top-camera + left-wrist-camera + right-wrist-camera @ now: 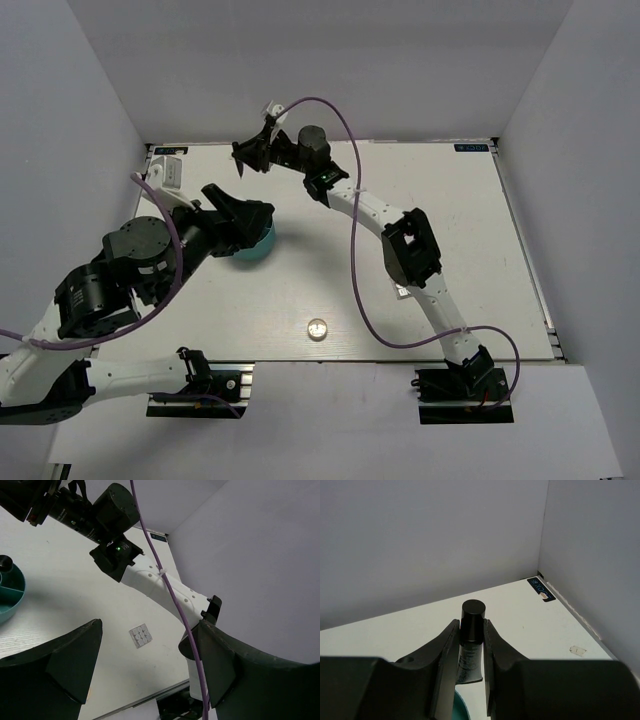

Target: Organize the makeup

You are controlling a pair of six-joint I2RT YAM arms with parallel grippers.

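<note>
R gripper (248,157) is clamped narrow on the short black tube (472,614). R wrist cam shows both fingers flat on the tube body, with the cap sticking out above the tips. Tube long axis is crosswise to finger axis, so in top view it points roughly down-frame. It's at the top centre edge of the tabletop (450,220) and looks lifted off it. Can't tell exact tilt, since the gripper mostly hides the tube in top view.

Key relation: teal holder (262,247) lies straight down-frame from the R gripper in top view, apart from it. In R wrist view only a sliver of teal rim shows at the bottom edge, under the fingers. So the holder is below/behind the tube tip, not ahead of it. Imo next move = pull back toward the holder and keep the tube upright so it drops in end-first.

L gripper (149,630) is wide, nothing between the fingers. In top view it sits right over the holder's upper-left side, so it's the nearer one, but empty. Risk imo: it crowds the holder opening, and R may need it out of the way before coming down.

Other makeup:
- Grey-panned palette (140,635) is flat on the tabletop near the R arm (160,587).
- Tiny clear jar (317,328) sits alone at lower centre.

Neither is in the holder yet.
</note>
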